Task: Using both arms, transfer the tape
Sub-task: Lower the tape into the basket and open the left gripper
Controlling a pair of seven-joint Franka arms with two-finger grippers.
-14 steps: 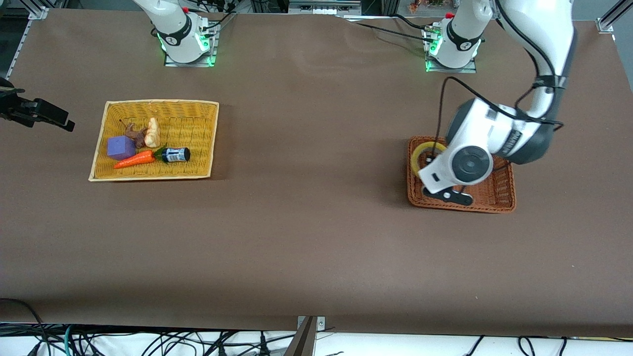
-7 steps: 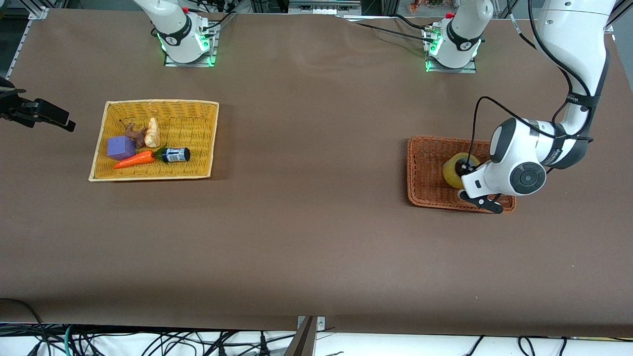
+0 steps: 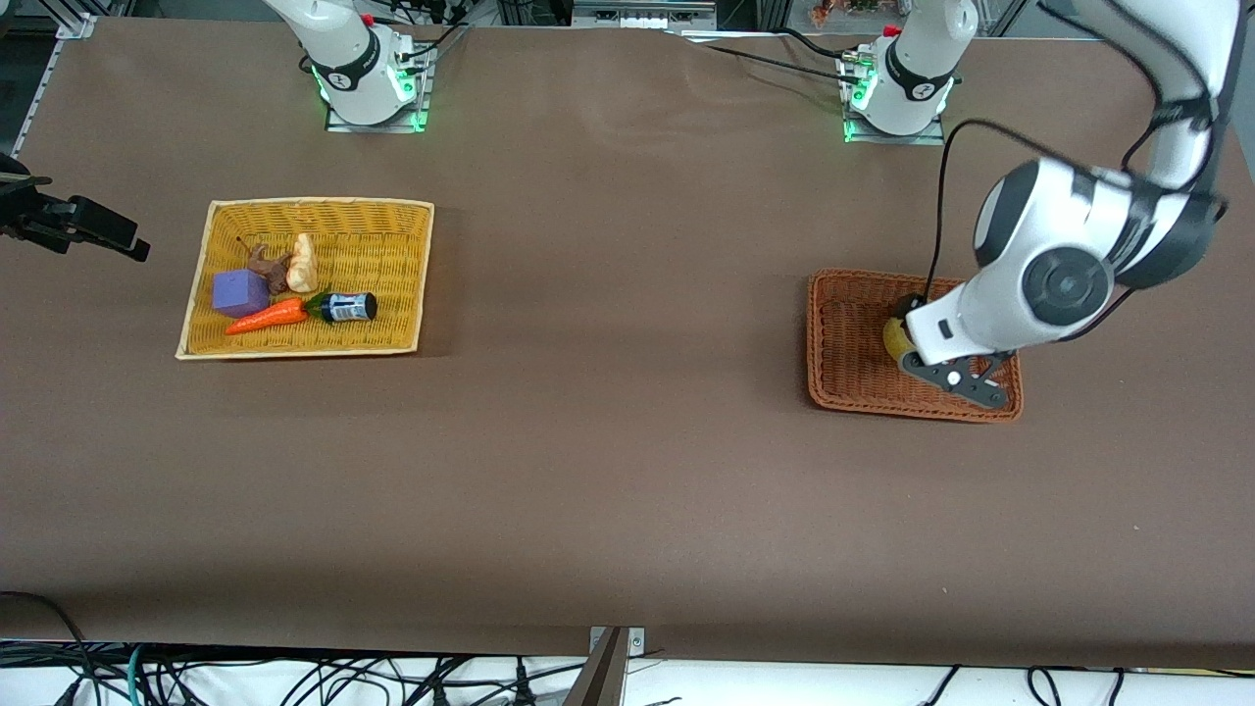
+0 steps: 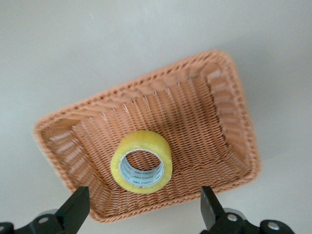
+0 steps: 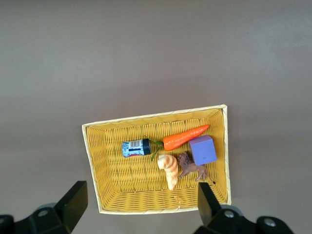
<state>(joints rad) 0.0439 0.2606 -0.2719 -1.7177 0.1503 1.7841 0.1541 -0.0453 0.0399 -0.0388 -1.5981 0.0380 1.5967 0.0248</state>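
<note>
The worktop (image 3: pixel 608 471) carries a brown basket (image 3: pixel 843 382) at the left arm's end, and the tape (image 4: pixel 142 161) lies in it, hole turned upward. The left gripper (image 4: pixel 141 214) hangs over it, fingers spread. Risk: a descent off-centre would push the roll against the wall. The right gripper (image 5: pixel 139 214) waits over the yellow basket (image 5: pixel 112 195), fingers spread.

Bright, even overhead light; soft shadows; sharp focus.

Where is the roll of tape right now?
The tape lies in the brown wicker basket at the left arm's end of the table, under the open left tool.
</note>
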